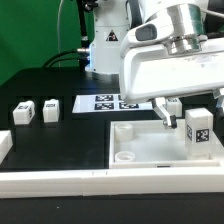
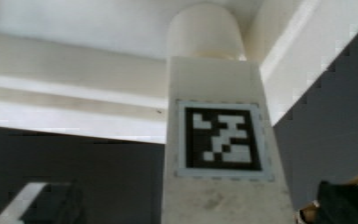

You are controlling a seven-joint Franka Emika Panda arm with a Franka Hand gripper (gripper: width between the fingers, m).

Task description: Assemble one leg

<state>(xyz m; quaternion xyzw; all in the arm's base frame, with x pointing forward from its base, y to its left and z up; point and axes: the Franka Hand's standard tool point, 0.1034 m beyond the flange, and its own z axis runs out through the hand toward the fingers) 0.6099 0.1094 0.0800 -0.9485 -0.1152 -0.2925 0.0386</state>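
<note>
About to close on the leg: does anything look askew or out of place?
Nothing stands out. The leg stands upright at a corner of the white tray piece, on the exterior view's right. The open gripper is clear of it.

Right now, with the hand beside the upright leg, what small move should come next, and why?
Probably turn the open hand around the leg, then close on it. It stands upright on a corner of the tabletop, and the wrist view shows the fingers apart from it; a sideways move might tip it.
</note>
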